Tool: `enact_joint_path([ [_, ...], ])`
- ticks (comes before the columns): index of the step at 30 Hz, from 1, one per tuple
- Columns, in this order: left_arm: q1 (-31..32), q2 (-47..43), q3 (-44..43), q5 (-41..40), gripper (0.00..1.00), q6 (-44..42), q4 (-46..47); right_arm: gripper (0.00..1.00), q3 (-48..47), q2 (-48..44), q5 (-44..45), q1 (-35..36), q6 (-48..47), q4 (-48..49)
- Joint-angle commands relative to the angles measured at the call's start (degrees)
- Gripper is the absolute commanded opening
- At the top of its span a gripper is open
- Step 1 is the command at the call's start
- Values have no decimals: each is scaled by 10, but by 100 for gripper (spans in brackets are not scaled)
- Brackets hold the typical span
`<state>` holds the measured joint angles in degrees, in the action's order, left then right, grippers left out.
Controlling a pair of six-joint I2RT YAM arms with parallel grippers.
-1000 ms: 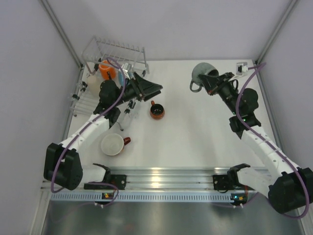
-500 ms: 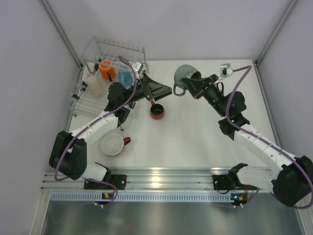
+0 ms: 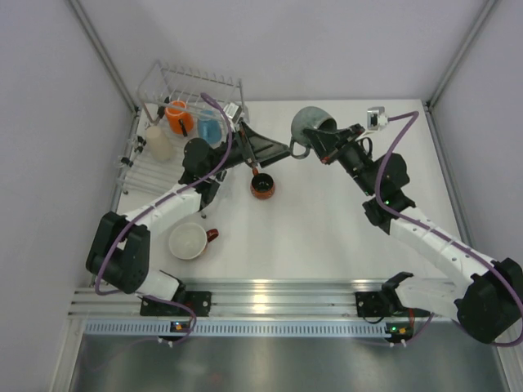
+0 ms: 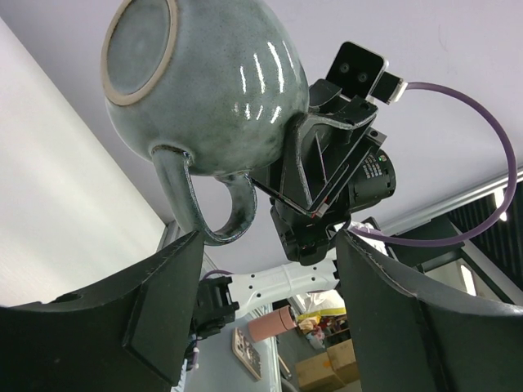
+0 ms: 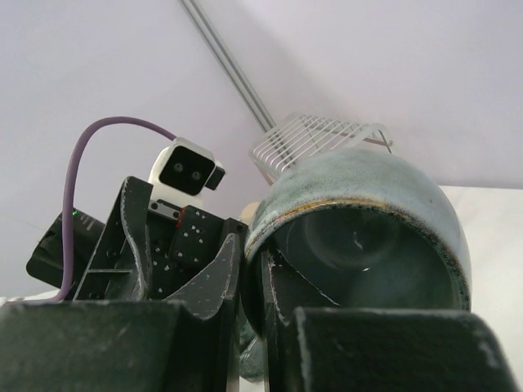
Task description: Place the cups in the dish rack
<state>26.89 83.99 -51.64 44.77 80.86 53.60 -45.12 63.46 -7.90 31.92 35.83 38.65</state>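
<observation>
My right gripper is shut on the rim of a grey-blue glazed mug, one finger inside and one outside. It holds the mug in the air, tipped, with the handle hanging down. My left gripper stands open just left of the mug, and the handle hangs right at its fingertips. The dish rack holds an orange mug, a light blue mug and a beige tumbler. A small dark red-handled mug and a wide white red-handled cup stand on the table.
The rack fills the far left corner against the wall posts. The dark mug sits directly below my left gripper. Both arm bases and a metal rail run along the near edge.
My right arm has carried the grey-blue mug leftward. My left gripper has swung right, away from the rack, and now meets the mug. Both grippers kept their states.
</observation>
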Motion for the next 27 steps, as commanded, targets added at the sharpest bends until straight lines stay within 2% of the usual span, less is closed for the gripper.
enact_joint_path([
  [1, 12, 8, -16, 15, 72, -4, 40, 0, -59, -9, -9, 24, 1, 131],
  [12, 20, 32, -32, 22, 72, 3, 40, 0, -55, 5, -12, 45, 9, 146],
  [22, 20, 28, -20, 22, 73, 11, 41, 0, -53, -24, 10, 51, -50, 99],
  [27, 21, 32, -28, 21, 73, 12, 40, 0, -57, -18, -10, 52, -27, 107],
])
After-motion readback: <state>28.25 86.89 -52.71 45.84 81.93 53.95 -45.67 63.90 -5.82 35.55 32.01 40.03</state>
